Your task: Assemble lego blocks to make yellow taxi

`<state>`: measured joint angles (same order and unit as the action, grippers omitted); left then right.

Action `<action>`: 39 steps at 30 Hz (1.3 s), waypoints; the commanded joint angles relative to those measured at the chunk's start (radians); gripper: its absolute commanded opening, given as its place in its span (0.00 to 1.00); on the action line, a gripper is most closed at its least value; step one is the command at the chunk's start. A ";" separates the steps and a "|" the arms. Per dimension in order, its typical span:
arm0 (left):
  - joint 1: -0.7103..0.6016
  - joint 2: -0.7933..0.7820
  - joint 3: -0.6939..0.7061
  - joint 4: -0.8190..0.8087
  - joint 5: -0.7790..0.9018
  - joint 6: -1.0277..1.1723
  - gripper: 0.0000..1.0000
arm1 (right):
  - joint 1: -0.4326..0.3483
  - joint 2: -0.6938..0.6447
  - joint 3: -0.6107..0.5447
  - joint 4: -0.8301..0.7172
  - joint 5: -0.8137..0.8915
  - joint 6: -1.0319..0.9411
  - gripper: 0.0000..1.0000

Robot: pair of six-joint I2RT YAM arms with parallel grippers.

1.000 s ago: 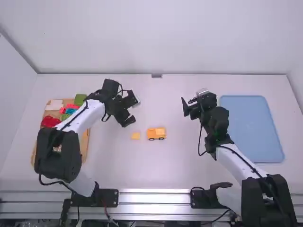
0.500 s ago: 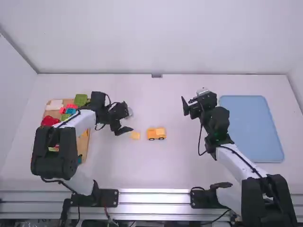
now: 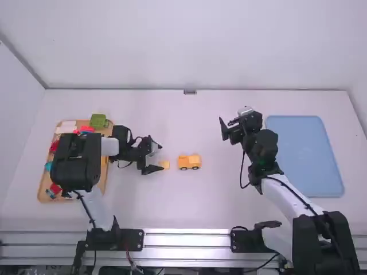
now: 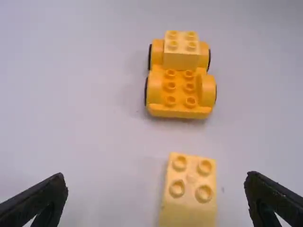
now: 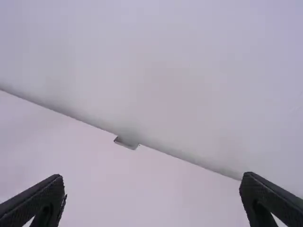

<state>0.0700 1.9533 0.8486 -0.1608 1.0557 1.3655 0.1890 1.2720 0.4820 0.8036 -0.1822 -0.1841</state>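
My left tool (image 3: 161, 158) is wide open, very near to the small yellow block (image 4: 190, 182). The yellow car (image 4: 180, 90) stands beyond this block. My right tool (image 3: 225, 122) is also wide.

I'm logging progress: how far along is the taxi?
Done: the car has wheels and one block on it. In hand: nothing; the left pincer is open near the loose block, the right pincer open too. Left: probably fitting that loose block on the car.

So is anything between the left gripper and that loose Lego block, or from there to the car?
Nothing visible stands between the left gripper and the loose Lego block; bare tabletop separates it from the yellow car.
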 commanded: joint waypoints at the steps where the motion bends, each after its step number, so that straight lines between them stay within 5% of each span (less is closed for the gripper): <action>1: -0.004 0.032 -0.006 -0.009 0.051 0.068 0.98 | 0.000 -0.017 -0.006 0.001 -0.012 0.004 0.98; 6: 0.002 0.042 -0.039 0.028 0.047 0.127 0.88 | 0.000 -0.017 -0.006 0.001 -0.013 0.004 0.98; 13: -0.043 0.042 -0.125 0.330 -0.055 -0.172 0.73 | 0.000 -0.017 -0.006 0.004 -0.013 0.002 0.98; 22: -0.058 0.042 -0.128 0.315 -0.101 -0.165 0.57 | 0.000 -0.017 -0.006 0.001 -0.012 0.001 0.98; 39: -0.018 0.039 -0.127 0.266 -0.153 -0.134 0.59 | 0.000 -0.017 -0.006 0.001 -0.013 0.001 0.98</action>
<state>0.0334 1.9820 0.7311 0.1265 0.9642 1.2270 0.1886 1.2720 0.4820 0.8009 -0.1963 -0.1848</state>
